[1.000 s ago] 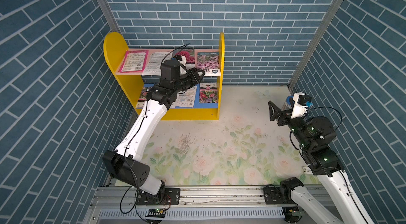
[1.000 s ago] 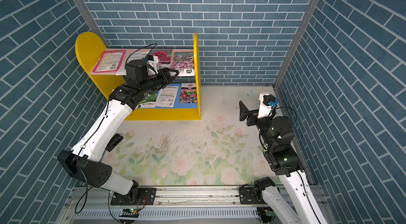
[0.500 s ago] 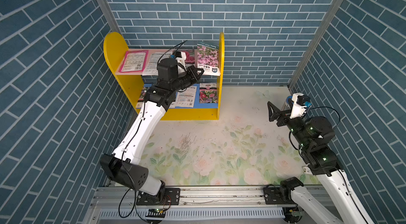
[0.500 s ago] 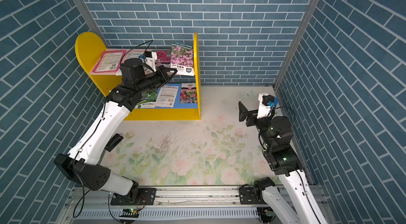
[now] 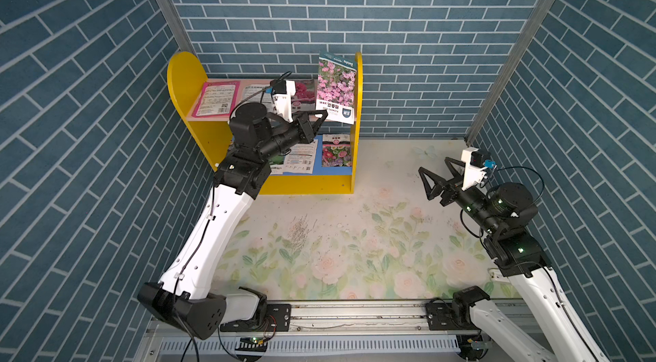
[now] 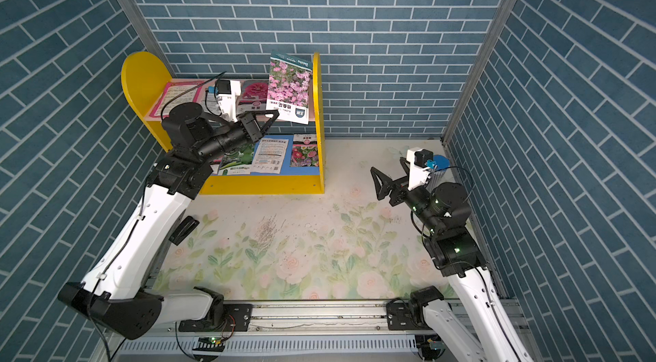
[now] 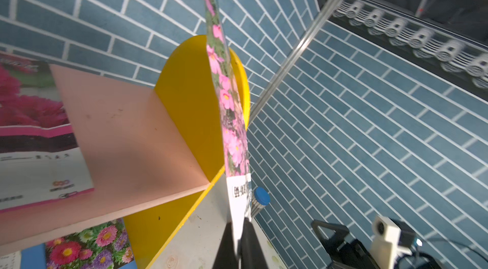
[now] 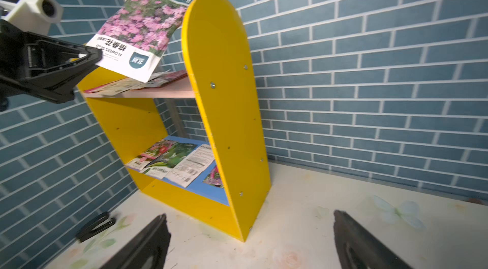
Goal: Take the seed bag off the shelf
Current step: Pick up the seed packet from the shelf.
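Left gripper (image 5: 321,116), newly clenched on the lower edge of the seed bag (image 5: 336,88), has lifted it, tilted, just above the shelf (image 5: 184,72) — likely nearly free — while the right gripper (image 5: 433,166) waits open, well apart.

Looks like a robot lab cell dressed as a small garden shop: 3 panels of blue brick-print wall (image 5: 426,5) joined by aluminium posts (image 5: 511,58), a flower-print mat (image 5: 355,236) for a floor, 2 white robot arms (image 5: 220,221) bolted to a metal rail (image 5: 355,317), a toy-like shelf (image 5: 184,76) stocked with seed packets (image 5: 336,150).
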`<action>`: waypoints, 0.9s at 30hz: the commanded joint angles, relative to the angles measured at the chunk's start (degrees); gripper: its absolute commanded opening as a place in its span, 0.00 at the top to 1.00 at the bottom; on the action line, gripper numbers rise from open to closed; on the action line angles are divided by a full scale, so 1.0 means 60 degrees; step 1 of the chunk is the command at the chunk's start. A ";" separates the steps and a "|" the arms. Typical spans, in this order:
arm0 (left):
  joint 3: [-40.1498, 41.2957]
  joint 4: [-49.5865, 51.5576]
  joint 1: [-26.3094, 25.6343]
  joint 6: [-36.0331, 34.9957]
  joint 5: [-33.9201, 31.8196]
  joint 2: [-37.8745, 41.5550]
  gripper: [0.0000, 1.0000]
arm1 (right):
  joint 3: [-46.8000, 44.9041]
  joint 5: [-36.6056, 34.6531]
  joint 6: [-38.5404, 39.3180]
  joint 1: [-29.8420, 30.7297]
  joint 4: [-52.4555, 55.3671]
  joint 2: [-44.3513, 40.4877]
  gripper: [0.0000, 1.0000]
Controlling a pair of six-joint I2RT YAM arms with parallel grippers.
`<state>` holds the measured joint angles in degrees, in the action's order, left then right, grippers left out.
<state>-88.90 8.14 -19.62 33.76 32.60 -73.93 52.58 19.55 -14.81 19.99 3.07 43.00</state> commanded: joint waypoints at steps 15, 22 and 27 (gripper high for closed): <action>0.2939 -0.4528 -0.2790 -0.0094 0.1876 0.1505 1.00 | 0.1037 0.5414 -0.4898 0.0052 -0.6124 0.1190 0.13; 0.3443 -0.5607 -0.3698 0.0165 0.1539 0.1321 1.00 | 0.1066 0.5473 -0.5897 0.0052 -0.7468 0.1343 0.35; 0.3293 -0.5636 -0.4038 0.0116 0.1493 0.1043 1.00 | 0.1046 0.5449 -0.6010 0.0052 -0.7574 0.1316 0.67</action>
<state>-68.01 -22.04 -42.92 34.28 42.17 -67.05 57.60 51.29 -48.03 19.99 -38.37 51.27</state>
